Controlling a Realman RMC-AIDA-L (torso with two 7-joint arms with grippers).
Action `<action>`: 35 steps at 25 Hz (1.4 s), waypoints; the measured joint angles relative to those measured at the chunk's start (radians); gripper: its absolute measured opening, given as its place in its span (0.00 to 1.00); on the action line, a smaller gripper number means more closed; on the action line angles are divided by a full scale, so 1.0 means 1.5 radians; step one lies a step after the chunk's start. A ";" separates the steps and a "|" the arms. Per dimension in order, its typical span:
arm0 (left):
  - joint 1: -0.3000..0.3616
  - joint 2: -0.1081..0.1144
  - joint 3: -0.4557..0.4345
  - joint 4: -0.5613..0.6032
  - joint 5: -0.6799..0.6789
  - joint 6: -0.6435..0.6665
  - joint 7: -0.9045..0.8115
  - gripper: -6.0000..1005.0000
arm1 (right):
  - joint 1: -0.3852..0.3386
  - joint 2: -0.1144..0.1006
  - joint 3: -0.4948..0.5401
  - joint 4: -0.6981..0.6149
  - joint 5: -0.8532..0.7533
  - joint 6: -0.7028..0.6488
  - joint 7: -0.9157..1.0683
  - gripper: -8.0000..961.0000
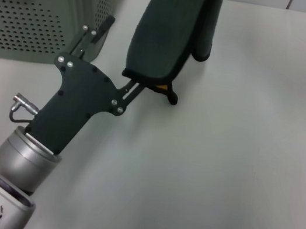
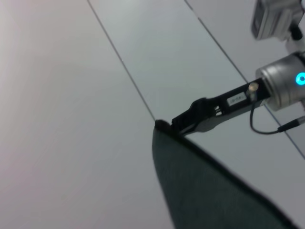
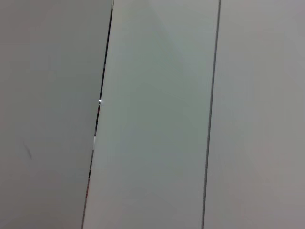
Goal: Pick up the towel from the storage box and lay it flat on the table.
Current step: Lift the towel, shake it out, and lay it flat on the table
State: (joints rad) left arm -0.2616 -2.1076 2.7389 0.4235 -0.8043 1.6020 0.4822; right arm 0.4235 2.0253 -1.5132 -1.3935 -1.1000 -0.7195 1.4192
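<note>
1. Left gripper [image 1: 146,86]: in the head view the arm comes up from the lower left, its black plate angled toward the middle of the table [image 1: 236,182]. The thin fingers are open at the lower edge of the towel [image 1: 170,31].
2. Towel: hangs in the air, clear of the storage box [image 1: 44,24], to the box's right. Dark teal face outward. It is folded into a long narrow drape running up out of the top of the head view. A sliver of mustard yellow shows at the lower edge, beside the towel's black trim [image 1: 171,97].
3. Towel edges: the lower edge hangs loose; a second fold lobe hangs on the right side, ending higher than the lower edge. I cannot tell whether any part touches the table.
4. Storage box: upper left corner of the head view, perforated wall facing the camera, dark inside. Its right wall is just beside the gripper's wrist plate.
5. Open room: bare white tabletop lies right of and below the towel.
6. Right gripper [image 2: 167,125]: in the left wrist view its black fingers are closed on the top corner of the towel [image 2: 209,191]. The right wrist view shows only pale panels and seams.
</note>
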 joint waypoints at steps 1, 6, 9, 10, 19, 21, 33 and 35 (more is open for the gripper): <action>0.000 0.000 0.001 0.000 0.004 0.001 0.000 0.70 | 0.000 0.000 0.001 0.003 0.000 0.000 0.000 0.03; -0.001 0.000 0.005 -0.001 0.009 0.008 0.000 0.70 | 0.004 0.000 0.002 0.019 0.000 0.001 0.000 0.03; -0.003 0.000 0.009 -0.001 0.011 0.015 -0.001 0.70 | 0.012 0.000 0.005 0.036 0.000 -0.001 0.000 0.03; -0.004 0.000 0.009 -0.001 0.011 0.016 -0.001 0.70 | 0.015 0.000 0.006 0.042 0.000 -0.003 0.000 0.03; -0.008 0.000 0.008 -0.001 0.012 0.016 -0.016 0.69 | 0.046 0.001 0.009 0.096 0.002 -0.005 0.000 0.03; -0.008 0.000 0.008 -0.001 0.012 0.016 -0.023 0.69 | 0.053 0.002 0.009 0.107 0.002 -0.005 0.000 0.03; -0.008 0.000 0.010 -0.009 0.017 0.028 -0.027 0.50 | 0.053 0.002 0.011 0.116 0.002 -0.005 0.000 0.03; -0.008 0.000 0.010 -0.010 0.028 0.036 -0.027 0.50 | 0.051 0.002 0.011 0.118 0.006 -0.004 0.000 0.03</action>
State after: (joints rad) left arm -0.2730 -2.1075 2.7535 0.4090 -0.7616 1.6566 0.4415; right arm 0.5004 2.0278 -1.4970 -1.2165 -1.0907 -0.7251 1.4188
